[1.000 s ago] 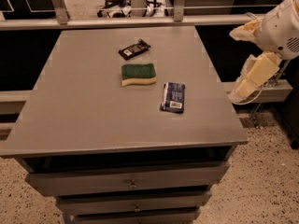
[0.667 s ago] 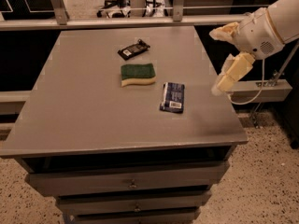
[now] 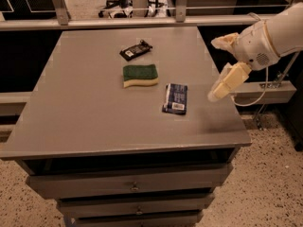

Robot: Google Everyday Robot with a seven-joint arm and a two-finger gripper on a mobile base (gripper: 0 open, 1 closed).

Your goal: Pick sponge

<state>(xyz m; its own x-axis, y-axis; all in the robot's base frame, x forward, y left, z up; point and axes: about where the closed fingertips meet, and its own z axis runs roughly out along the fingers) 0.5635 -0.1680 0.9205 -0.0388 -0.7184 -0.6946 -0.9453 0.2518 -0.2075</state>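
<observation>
None of the pick is done: the sponge [image 3: 140,74] lies untouched on the table [image 3: 85,108], centre frame, while the gripper [image 3: 216,70], fingers spread apart and empty, hovers at the right, well apart.

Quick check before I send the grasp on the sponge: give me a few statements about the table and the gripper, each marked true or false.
1. The rectangular sponge, dark green scouring top over pale yellow foam, lies flat on the grey table top. True.
2. The gripper is shut on the sponge. False: it hangs open over the table's right side as seen in the picture, apart from the sponge and holding nothing.
3. The dark blue flat packet lies to the right of the sponge in the picture, nearer the front edge. True.
4. The small black device rests on top of the sponge. False: it lies apart from it, towards the far edge.
</observation>
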